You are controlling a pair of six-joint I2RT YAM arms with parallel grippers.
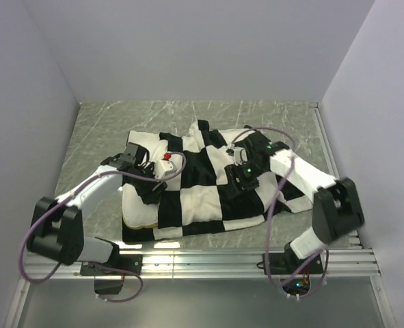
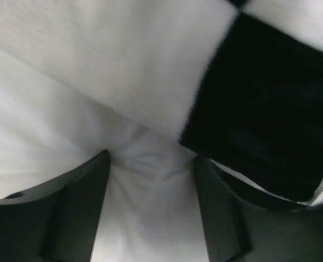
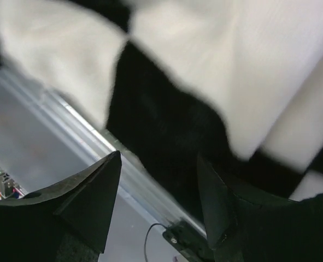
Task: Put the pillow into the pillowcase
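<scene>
**Final tuck looks pending**

Toward the table's [image 1: 92,143] near-left corner, the pillow's [image 1: 135,217] yellow edge shows outside the pillowcase [image 1: 208,191]. Left gripper [image 2: 151,157] jaws apart over white fabric; right gripper [image 3: 158,156] apart, empty. Next we'd grip the hem and pull it over.

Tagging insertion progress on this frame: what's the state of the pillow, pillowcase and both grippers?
pillow: mostly covered by the case, yellowish edge showing at the near-left corner.
pillowcase: rumpled, draped over the pillow.
left gripper: open, puckered white fabric between the fingers, not pinched.
right gripper: open, holding nothing, just above the checked fabric.
</scene>
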